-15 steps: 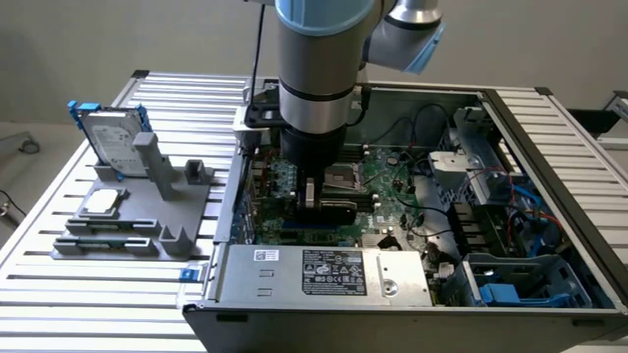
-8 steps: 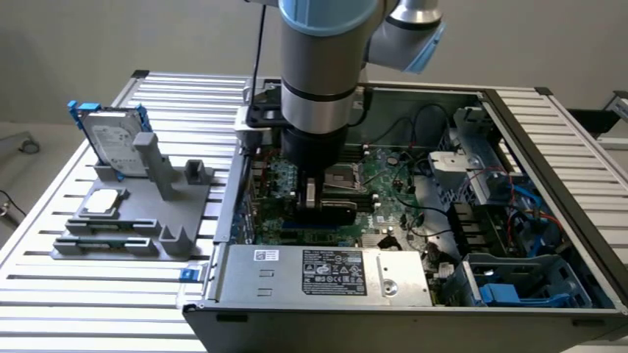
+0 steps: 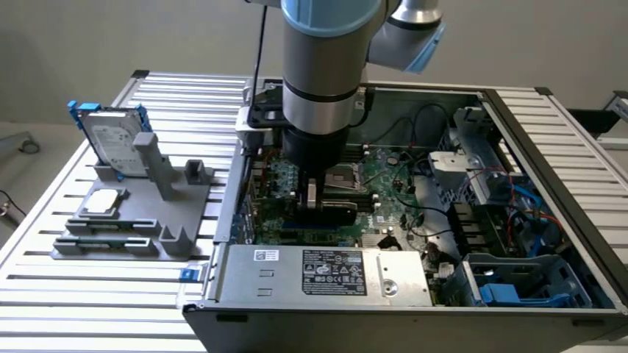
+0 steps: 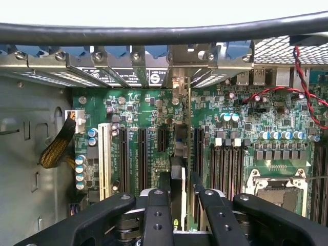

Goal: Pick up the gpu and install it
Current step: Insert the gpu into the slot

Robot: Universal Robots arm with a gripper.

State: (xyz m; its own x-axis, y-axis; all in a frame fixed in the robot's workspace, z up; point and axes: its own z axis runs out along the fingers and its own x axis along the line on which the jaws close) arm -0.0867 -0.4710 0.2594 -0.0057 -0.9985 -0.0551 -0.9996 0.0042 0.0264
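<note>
The graphics card point(image 4: 178, 177) is largely hidden by the gripper point(image 4: 182, 197) clamped on it; the computer case's point(image 3: 294, 327) near wall is cut off.

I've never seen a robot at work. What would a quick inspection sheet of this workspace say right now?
Surface: slatted metal table carrying an open computer case.
Job's things: gpu held edge-on just above the motherboard.
Clutter: grey fixture beside the case, with a blue-framed hard drive standing upright in it.
Grippers: gripper shut on the gpu, down inside the case.
Cables: red wires over the motherboard; blue cables by the drive bays; black cable running beside the arm.
Surroundings: plain wall; no people seen.
</note>
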